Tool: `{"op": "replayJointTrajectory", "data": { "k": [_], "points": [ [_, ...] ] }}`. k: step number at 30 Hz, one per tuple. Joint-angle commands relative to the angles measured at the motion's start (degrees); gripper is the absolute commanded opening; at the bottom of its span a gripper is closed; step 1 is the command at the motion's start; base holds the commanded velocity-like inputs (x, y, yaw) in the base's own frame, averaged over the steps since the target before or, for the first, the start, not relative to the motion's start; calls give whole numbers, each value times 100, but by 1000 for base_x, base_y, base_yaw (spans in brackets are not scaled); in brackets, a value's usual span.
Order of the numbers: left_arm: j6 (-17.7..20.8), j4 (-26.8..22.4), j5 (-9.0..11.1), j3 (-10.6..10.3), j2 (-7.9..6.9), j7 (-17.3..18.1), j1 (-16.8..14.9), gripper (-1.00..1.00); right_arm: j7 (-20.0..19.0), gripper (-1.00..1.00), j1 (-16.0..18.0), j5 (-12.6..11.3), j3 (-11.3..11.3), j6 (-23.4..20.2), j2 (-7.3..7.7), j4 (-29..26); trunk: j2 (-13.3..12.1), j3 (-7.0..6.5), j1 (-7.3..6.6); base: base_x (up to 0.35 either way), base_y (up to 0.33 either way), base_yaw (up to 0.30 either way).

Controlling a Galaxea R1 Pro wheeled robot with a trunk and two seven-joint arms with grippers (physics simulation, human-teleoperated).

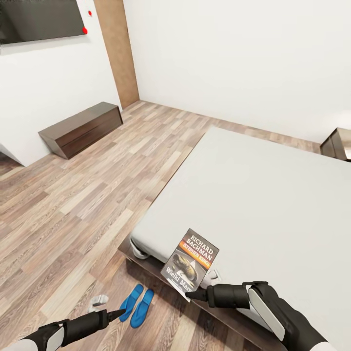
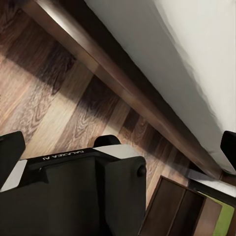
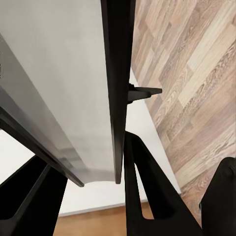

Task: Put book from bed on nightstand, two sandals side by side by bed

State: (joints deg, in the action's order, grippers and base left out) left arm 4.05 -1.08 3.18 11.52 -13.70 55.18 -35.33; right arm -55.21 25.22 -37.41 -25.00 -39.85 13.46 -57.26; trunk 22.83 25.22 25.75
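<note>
**Book pinched above the bed's corner, sandals paired on the floor**

From your head camera, your right gripper (image 1: 191, 294) is pinching the thin dark paperback with the orange band and white "Richard Bachman" lettering (image 1: 192, 262) by its lower edge. The book stands tilted up, over the near corner of the large low bed with its dark brown wood frame and pale grey-white mattress (image 1: 273, 195). Your left gripper (image 1: 117, 314) is low over the grey-brown wood plank floor (image 1: 73, 195), its tip just beside the pair of bright blue flip-flop sandals (image 1: 137, 305). The two lie side by side, near the bed's corner. Whether that gripper's fingers are spread or pressed together you cannot tell from here. A long low dark bench (image 1: 83, 127) sits against the white wall under the black wall TV (image 1: 41, 19). A squarish dark brown wooden nightstand (image 1: 337, 143) shows partly at the far side of the bed.

In your left wrist camera, the bed's wood frame (image 2: 123, 86) runs diagonally across the plank floor (image 2: 54, 103), with the pale mattress (image 2: 196, 54) above it. The fingers are not clear enough here to judge their gap.

In your right wrist camera, the dark fingers (image 3: 147, 191) clamp the book (image 3: 64, 88), seen nearly edge-on, with plank floor (image 3: 196, 73) beyond.
</note>
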Motion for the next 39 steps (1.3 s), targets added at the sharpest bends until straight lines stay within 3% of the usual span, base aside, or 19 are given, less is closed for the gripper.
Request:
{"op": "replayJointTrajectory", "data": {
  "k": [1, 9, 15, 19, 22, 27, 33, 39],
  "points": [
    [43, 2, 33, -4, -1, 20, -2, 100, 11, -100, 6, -38, -14, -31, 6, 1, 9, -1, 3, 0, 0, 0],
    [43, 2, 33, -6, -1, 16, -1, 100, 21, -100, 5, -16, -12, -25, 5, 48, 9, -75, 3, 0, 0, 0],
    [35, 2, 33, -9, 30, 2, -1, 100, 24, -100, 8, -12, 12, 52, 16, 698, 9, -131, 3, 0, 0, 0],
    [34, 2, 30, -4, 97, -2, -3, 100, -12, -100, 5, -12, 25, 924, 71, 1614, 9, -168, 3, 0, 0, 0],
    [34, 2, 25, -1, 110, 1, -4, 100, -31, -100, 2, -12, 24, 1761, 222, 2673, 9, -196, 3, 0, 0, 0],
    [4, 2, 24, 0, 107, -6, 29, 100, -54, -100, 1, -5, 22, 2673, 340, 3629, 9, -242, 3, 0, 0, 0],
    [-125, 2, 18, -7, 115, -26, 138, 100, -61, -100, 1, -3, 15, 2871, 602, 3796, 9, -298, 3, 0, 0, 0],
    [-135, 2, 16, -5, 108, -33, 156, 100, -204, -100, 1, -3, 15, 2885, 690, 3801, 9, -354, 3, 0, 0, 0]
  ]
}}
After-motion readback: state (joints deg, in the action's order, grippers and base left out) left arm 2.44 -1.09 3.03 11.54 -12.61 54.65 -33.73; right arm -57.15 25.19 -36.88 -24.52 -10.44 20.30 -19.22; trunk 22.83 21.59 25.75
